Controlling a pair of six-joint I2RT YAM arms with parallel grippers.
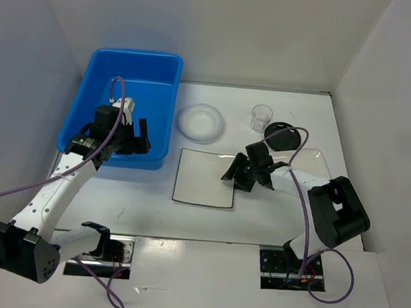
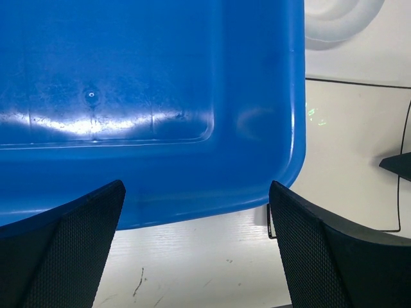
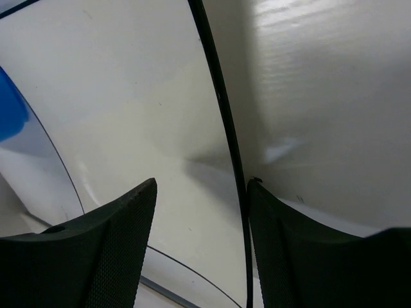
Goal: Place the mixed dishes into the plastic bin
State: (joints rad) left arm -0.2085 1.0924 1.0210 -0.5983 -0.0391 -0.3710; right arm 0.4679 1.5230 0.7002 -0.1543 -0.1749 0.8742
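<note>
Both jaw pairs apart — left gripper [image 2: 196, 186] over blue bin [image 1: 135, 55], long axis near-to-far; right gripper [image 3: 202, 183] astride edge of plate [image 1: 203, 179]

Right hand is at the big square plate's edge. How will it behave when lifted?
Probably stiff: the plate looks flat and thin, so no sagging. Its glossy surface may slip in the grip. Pinched at one edge by the right hand, it will likely tilt.

No legible text, seemingly
</note>
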